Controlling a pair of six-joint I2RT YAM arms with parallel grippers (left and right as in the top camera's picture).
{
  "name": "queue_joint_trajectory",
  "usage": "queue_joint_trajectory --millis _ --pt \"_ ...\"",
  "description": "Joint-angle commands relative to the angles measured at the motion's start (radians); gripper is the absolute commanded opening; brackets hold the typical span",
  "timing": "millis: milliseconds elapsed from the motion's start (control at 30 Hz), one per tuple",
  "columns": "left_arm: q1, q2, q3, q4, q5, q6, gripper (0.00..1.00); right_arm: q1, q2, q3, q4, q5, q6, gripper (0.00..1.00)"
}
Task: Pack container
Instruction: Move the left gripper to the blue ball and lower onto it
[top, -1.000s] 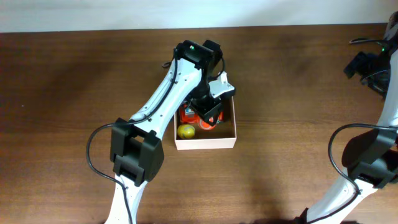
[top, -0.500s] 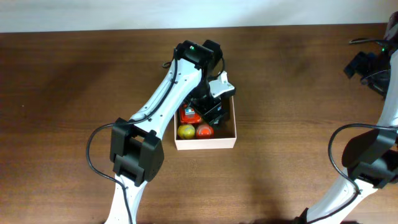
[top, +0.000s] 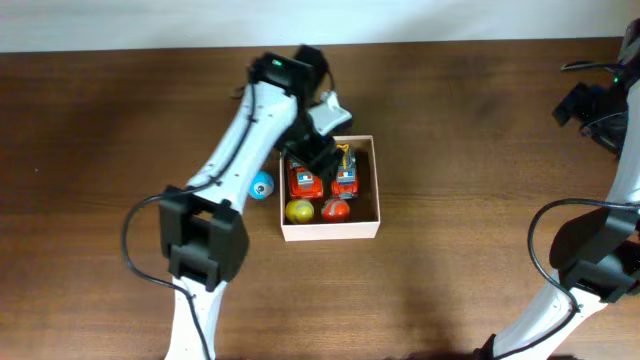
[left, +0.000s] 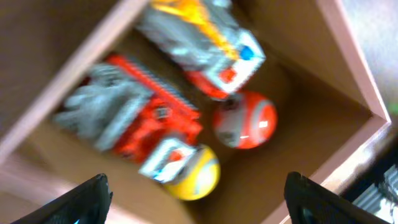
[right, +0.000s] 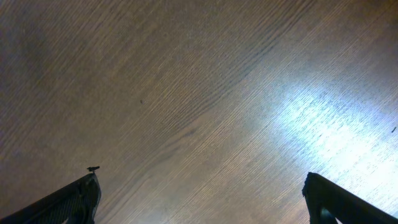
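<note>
Container (top: 330, 232) sits mid-table, holding two toy cars (top: 304, 181), a yellow ball (top: 299, 211) and a red ball (top: 335, 211). Left gripper (left: 208, 202) hovers over it, jaws spread wide and empty (its view is blurred). Right gripper (right: 208, 202), equally wide open, grips nothing above the wood table (right: 186, 93) at the far right. Blue ball (top: 262, 185) lies just beside the container's left wall.

The table (right: 186, 93) was dark wood, smooth, its grain plain, with a sheen where light struck. The container (left: 357, 74) had matt, papery walls (cardboard, by the look). The red ball (left: 245, 121) and yellow ball (left: 196, 174) shone like glossy plastic.
</note>
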Motion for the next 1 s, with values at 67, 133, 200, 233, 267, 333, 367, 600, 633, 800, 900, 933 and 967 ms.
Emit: queue_joint_trajectory --millis 67,133,200,233,267,333,367,600,633,800,900,933,967 --pt "0.106 0.006 0.048 0.015 -0.01 -0.115 0.9 -0.001 -0.028 0.019 -0.001 0.002 -0.003 0.99" --pt "0.139 0.006 0.047 0.015 -0.013 -0.136 0.9 -0.001 -0.028 0.019 -0.001 0.002 -0.003 0.99" --pt "0.173 0.006 0.047 0.014 -0.051 -0.171 0.9 -0.001 -0.028 0.019 -0.001 0.002 -0.003 0.99" --pt "0.187 0.006 0.047 0.011 -0.084 -0.187 0.9 -0.001 -0.028 0.019 -0.001 0.002 -0.003 0.99" --pt "0.199 0.006 0.047 0.006 -0.128 -0.209 0.9 -0.001 -0.028 0.019 -0.001 0.002 -0.003 0.99" --pt "0.214 0.006 0.047 -0.002 -0.187 -0.229 0.9 -0.001 -0.028 0.019 -0.001 0.002 -0.003 0.99" --pt "0.22 0.006 0.047 -0.009 -0.209 -0.229 0.9 -0.001 -0.028 0.019 -0.001 0.002 -0.003 0.99" --pt "0.219 0.007 0.013 -0.016 -0.308 -0.319 0.9 -0.001 -0.028 0.019 -0.001 0.002 -0.003 0.99" --pt "0.219 0.007 0.001 -0.014 -0.307 -0.335 0.9 -0.001 -0.028 0.019 -0.001 0.002 -0.003 0.99" --pt "0.217 0.007 -0.088 0.008 -0.302 -0.408 0.91 -0.001 -0.028 0.019 -0.001 0.002 -0.003 0.98" --pt "0.218 0.007 -0.155 0.033 -0.269 -0.428 0.91 -0.001 -0.028 0.019 -0.001 0.002 -0.003 0.99" --pt "0.218 0.007 -0.175 0.042 -0.258 -0.429 0.91 -0.001 -0.028 0.019 -0.001 0.002 -0.003 0.99" --pt "0.218 0.007 -0.188 0.047 -0.249 -0.433 0.91 -0.001 -0.028 0.019 -0.001 0.002 -0.003 0.99"
